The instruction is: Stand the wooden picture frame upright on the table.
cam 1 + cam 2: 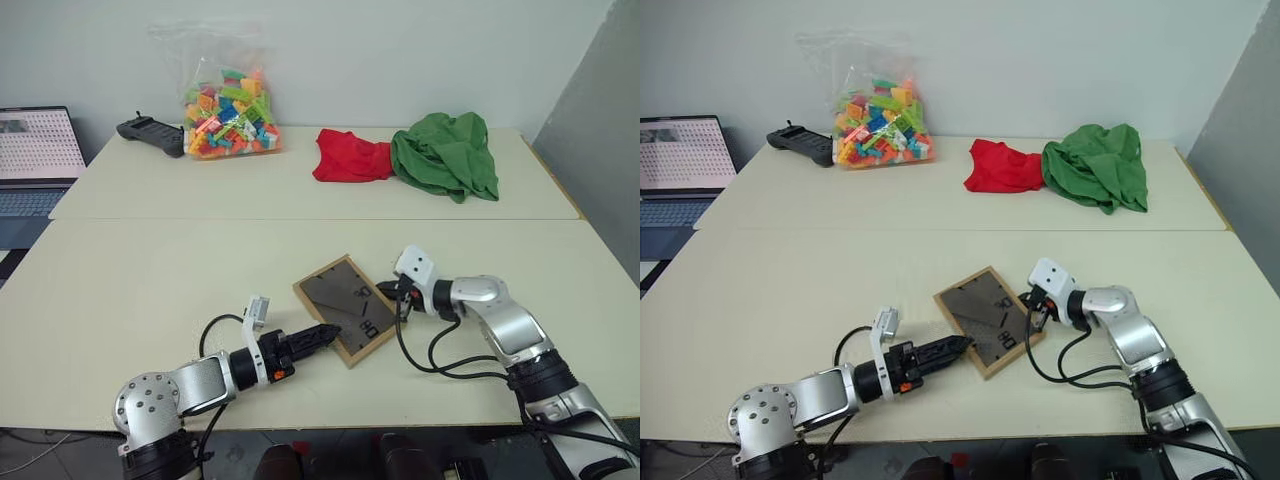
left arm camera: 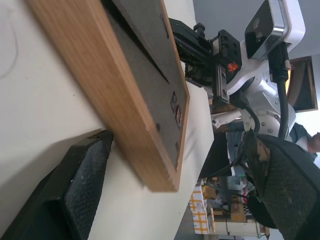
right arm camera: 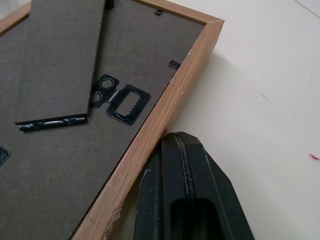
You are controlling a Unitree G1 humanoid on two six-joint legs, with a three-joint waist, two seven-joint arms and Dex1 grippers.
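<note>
The small light-wood picture frame [image 1: 345, 309] lies face down on the pale cream table [image 1: 150, 270], dark back upward; the left gripper [image 1: 322, 335] gapes at its near corner, the right gripper [image 3: 185, 165], closed and empty, presses its opposite edge; lifting comes next, needing a firm pinch.

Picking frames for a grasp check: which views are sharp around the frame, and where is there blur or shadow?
Right wrist view: frame back and hanger crisp, right tool shades the table beside it. Left wrist view: near frame edge and left tool's fingers soft. Eye views: evenly lit, no glare.
</note>
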